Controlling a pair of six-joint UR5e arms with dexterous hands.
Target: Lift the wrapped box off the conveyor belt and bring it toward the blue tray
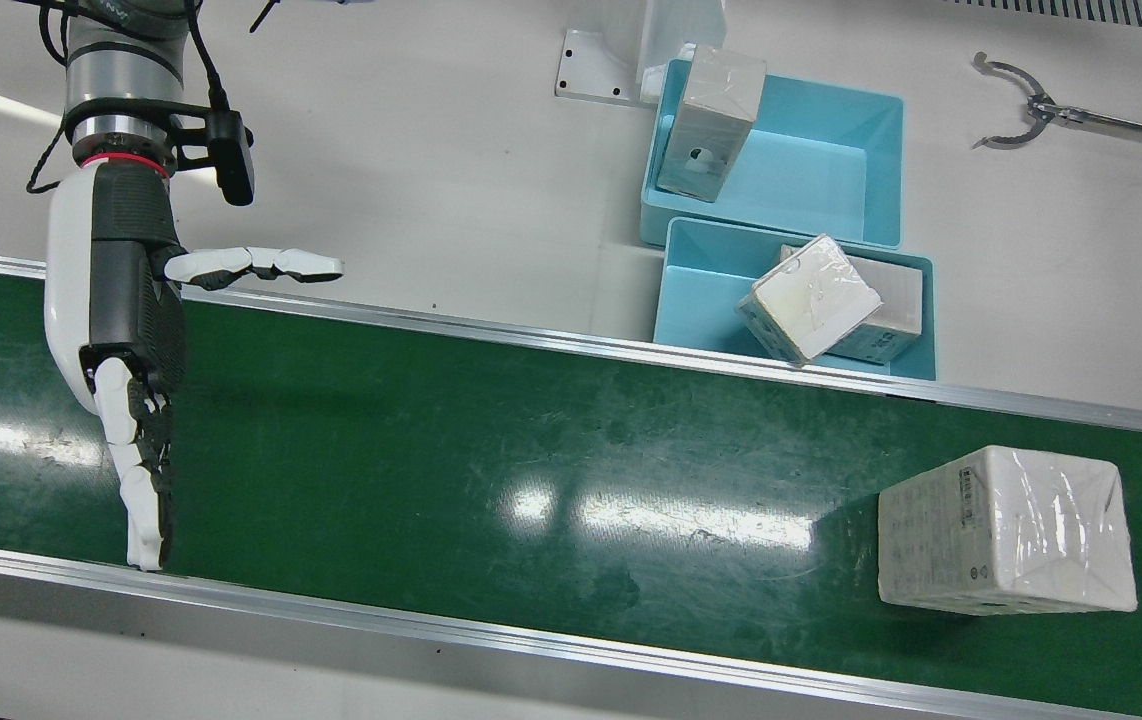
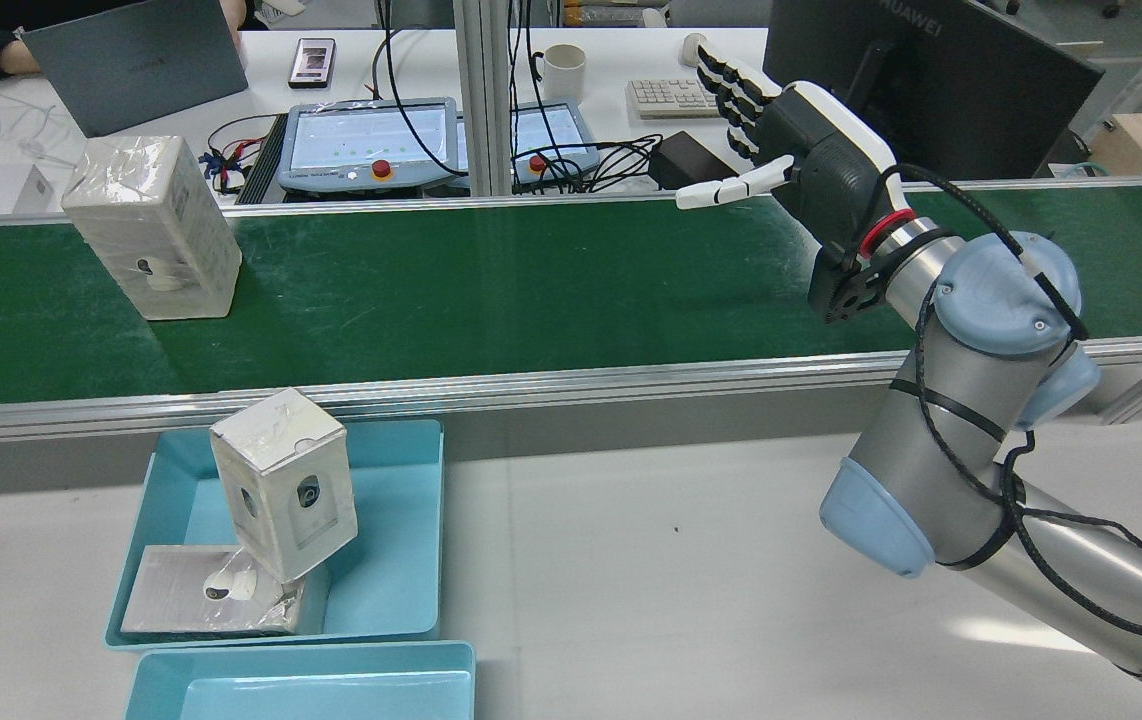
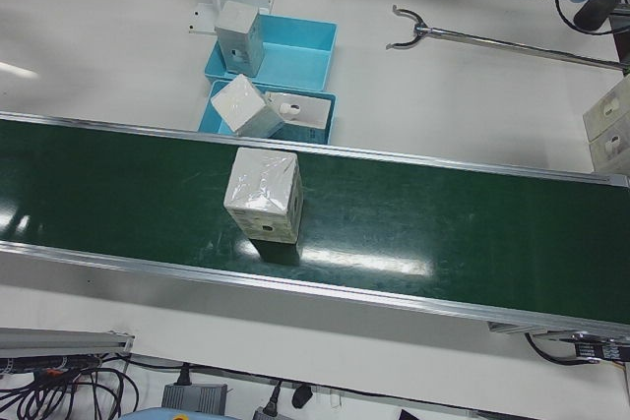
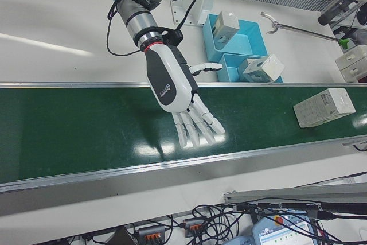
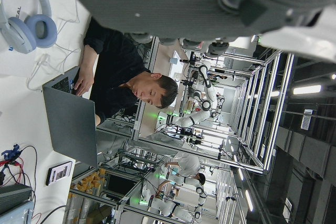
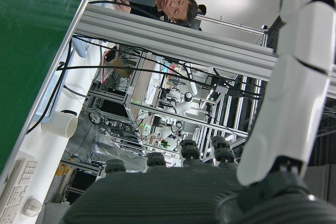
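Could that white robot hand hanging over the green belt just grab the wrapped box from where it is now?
Probably not yet. The right hand hangs open over one end of the belt, and the wrapped box stands far along it toward the other end. Nothing lies between them, so the way is free.

The right robot hand (image 4: 184,104) hangs over the green conveyor belt (image 4: 86,124), its fingers (image 4: 195,127) spread flat and holding nothing. A wrapped box (image 4: 323,107) lies on the belt well apart from it, near the view's right edge. Two blue trays (image 4: 252,43) on the white desk (image 4: 69,38) beyond hold more boxes.
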